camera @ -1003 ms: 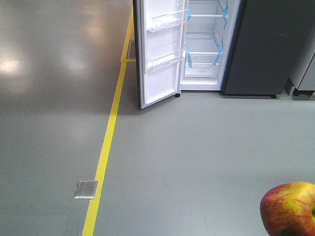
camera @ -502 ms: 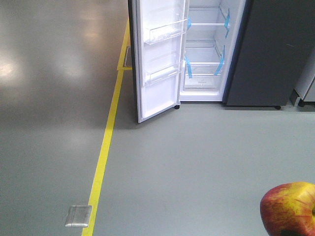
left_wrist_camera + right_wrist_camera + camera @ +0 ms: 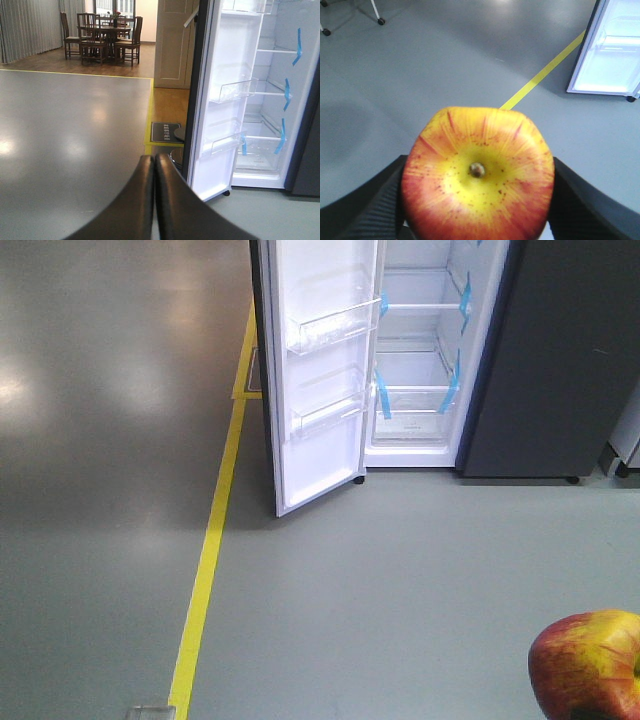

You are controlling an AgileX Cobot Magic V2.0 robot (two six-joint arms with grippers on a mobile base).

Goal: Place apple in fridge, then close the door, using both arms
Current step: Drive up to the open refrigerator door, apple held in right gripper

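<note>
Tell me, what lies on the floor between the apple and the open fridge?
Nothing: in the front view, only bare grey floor separates apple and fridge; the yellow line passes further left.

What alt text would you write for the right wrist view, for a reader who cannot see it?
A red and yellow apple fills the foreground, clamped between the right gripper's black fingers. Behind are grey floor, a yellow line and the open door.

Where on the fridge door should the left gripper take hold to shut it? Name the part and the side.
On the door, take the free vertical edge nearest the camera, about mid height, coming from the dark outer face on the left. It stands wide open, bins facing the fridge, so pressure from outside would likely swing it shut.
</note>
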